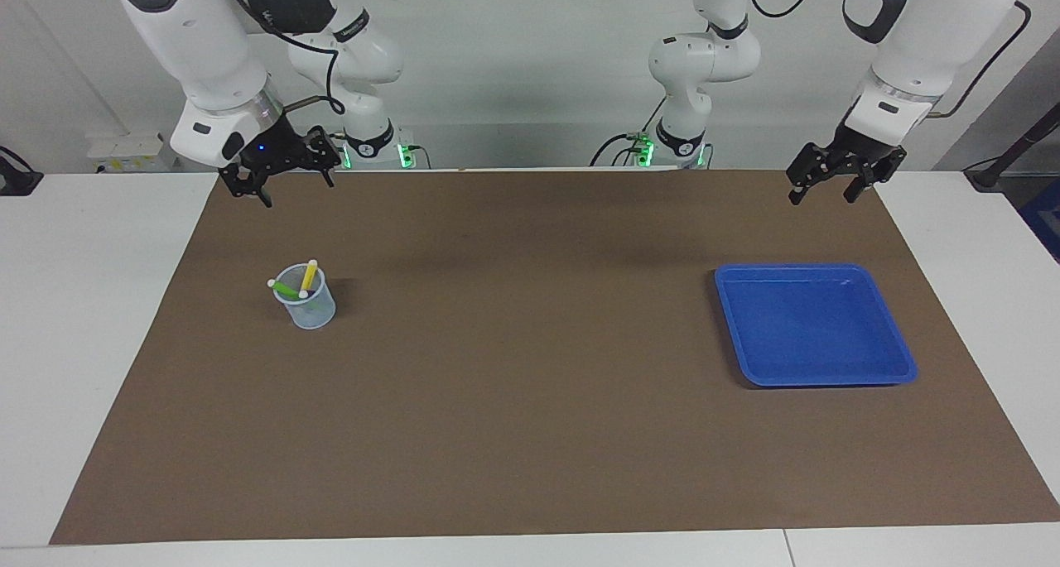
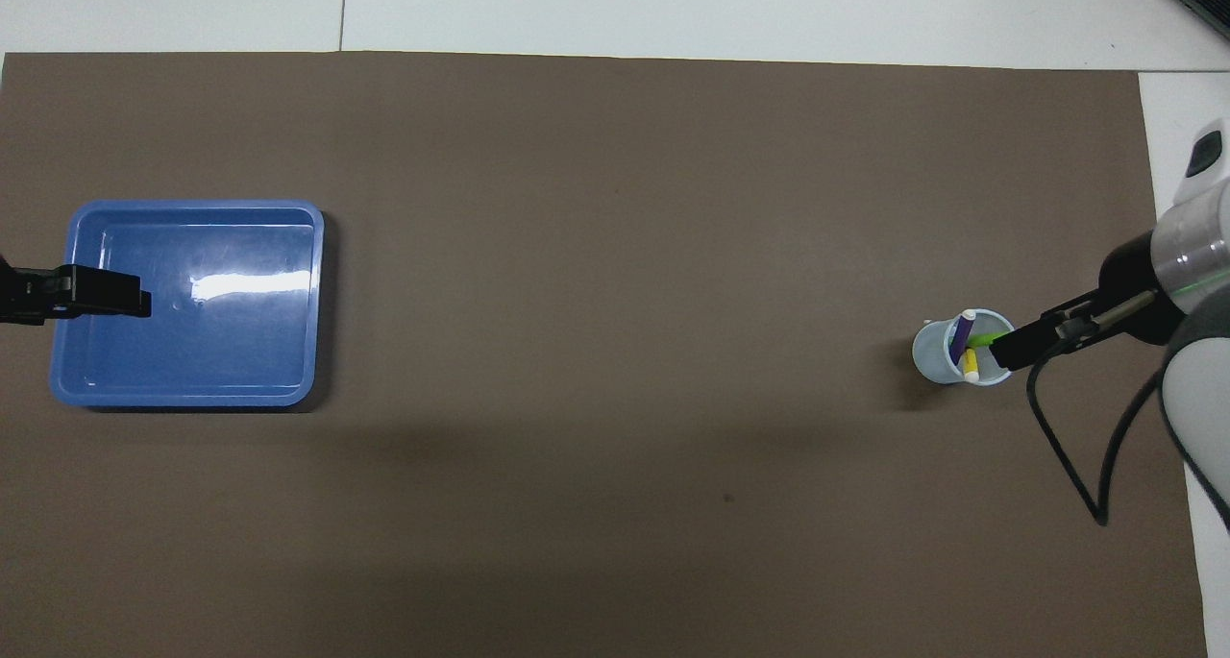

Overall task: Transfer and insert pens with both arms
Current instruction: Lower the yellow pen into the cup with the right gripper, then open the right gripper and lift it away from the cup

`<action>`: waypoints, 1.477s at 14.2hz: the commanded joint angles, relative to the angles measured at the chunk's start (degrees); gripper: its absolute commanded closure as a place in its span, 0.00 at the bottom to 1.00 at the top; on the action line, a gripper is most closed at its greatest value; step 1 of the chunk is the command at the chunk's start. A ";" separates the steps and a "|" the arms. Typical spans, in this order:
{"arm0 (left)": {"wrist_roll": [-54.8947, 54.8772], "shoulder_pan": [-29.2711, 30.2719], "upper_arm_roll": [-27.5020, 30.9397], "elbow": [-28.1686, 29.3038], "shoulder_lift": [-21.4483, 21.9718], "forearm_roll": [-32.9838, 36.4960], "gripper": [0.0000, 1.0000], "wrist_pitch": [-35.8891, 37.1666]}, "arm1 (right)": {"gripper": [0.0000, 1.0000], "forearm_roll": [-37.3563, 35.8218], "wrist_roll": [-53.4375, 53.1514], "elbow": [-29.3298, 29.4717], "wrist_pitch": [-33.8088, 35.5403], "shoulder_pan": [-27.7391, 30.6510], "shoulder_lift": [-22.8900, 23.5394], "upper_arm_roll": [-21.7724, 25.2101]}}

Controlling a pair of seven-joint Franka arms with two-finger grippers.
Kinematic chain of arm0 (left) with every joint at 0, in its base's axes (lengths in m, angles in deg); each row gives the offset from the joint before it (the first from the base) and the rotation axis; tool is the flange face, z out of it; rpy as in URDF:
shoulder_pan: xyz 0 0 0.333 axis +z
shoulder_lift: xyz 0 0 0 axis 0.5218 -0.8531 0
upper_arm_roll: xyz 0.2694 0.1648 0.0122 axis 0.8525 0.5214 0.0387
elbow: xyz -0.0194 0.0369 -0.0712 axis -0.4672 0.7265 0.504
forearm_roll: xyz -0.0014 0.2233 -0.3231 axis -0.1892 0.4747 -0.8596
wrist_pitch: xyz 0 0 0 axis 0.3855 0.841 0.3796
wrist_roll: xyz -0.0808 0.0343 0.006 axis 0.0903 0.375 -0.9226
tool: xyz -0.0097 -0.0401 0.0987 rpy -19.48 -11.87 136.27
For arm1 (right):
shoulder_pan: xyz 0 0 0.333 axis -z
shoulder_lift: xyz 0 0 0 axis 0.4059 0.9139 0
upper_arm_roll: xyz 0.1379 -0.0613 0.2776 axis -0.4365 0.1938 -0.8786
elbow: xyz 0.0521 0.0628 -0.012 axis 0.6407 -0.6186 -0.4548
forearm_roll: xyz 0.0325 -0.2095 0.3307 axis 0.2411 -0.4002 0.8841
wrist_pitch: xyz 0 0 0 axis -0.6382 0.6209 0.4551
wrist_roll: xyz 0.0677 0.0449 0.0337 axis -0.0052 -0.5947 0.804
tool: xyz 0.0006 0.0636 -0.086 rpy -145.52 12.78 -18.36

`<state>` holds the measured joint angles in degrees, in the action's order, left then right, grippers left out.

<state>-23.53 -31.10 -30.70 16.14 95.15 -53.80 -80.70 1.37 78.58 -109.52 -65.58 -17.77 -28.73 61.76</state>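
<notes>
Three pens stand tilted in a clear cup (image 1: 311, 309) toward the right arm's end of the mat: a green pen (image 1: 284, 289), a yellow pen (image 1: 309, 276) and a purple pen (image 2: 962, 336). My right gripper (image 1: 298, 191) hangs open and empty, raised well above the mat and apart from the cup. In the overhead view the right gripper (image 2: 1009, 353) overlaps the rim of the cup (image 2: 930, 354). My left gripper (image 1: 821, 199) is open and empty too, up in the air beside the blue tray (image 1: 904, 367).
The blue tray (image 2: 317, 255) lies with nothing in it toward the left arm's end of the brown mat (image 1: 530, 401); in the overhead view the left gripper (image 2: 133, 304) overlaps its edge. White tabletop borders the mat.
</notes>
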 commanded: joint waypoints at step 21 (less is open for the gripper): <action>4.63 -0.61 0.33 -1.15 0.19 2.54 0.00 1.38 | 0.00 0.24 -2.80 2.47 1.34 -5.30 0.91 5.11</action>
<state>-19.69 -31.15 -30.87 15.28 95.13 -50.79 -80.46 1.23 76.90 -108.34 -65.35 -24.41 -28.45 68.24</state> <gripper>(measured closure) 0.000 0.000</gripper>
